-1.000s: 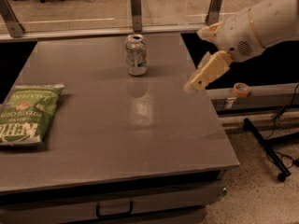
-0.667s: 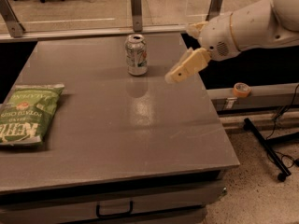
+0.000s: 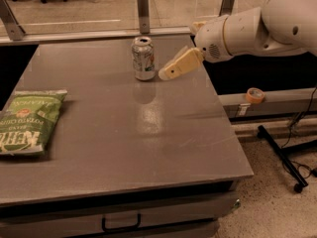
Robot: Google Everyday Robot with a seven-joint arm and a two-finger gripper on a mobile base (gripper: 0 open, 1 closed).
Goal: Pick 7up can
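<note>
Gripper [image 3: 165, 73] low over the far right part of the table [image 3: 148, 148]. Immediately to its left stands the 7up can [image 3: 143, 58], nothing between them. Beyond it, a rail with an upright post [image 3: 143, 9] bounds the far edge. Nearer the camera, open tabletop; the chip bag [image 3: 29, 120] lies well apart, far left.

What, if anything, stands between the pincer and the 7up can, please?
Nothing visible: the pincer hangs close beside the can, only table surface between them. The bag lies far off at the left.

The silvery, green-marked 7up can [image 3: 143, 59] stands upright near the tabletop's [image 3: 124, 148] far edge. The gripper [image 3: 167, 73] hovers just beside it.
</note>
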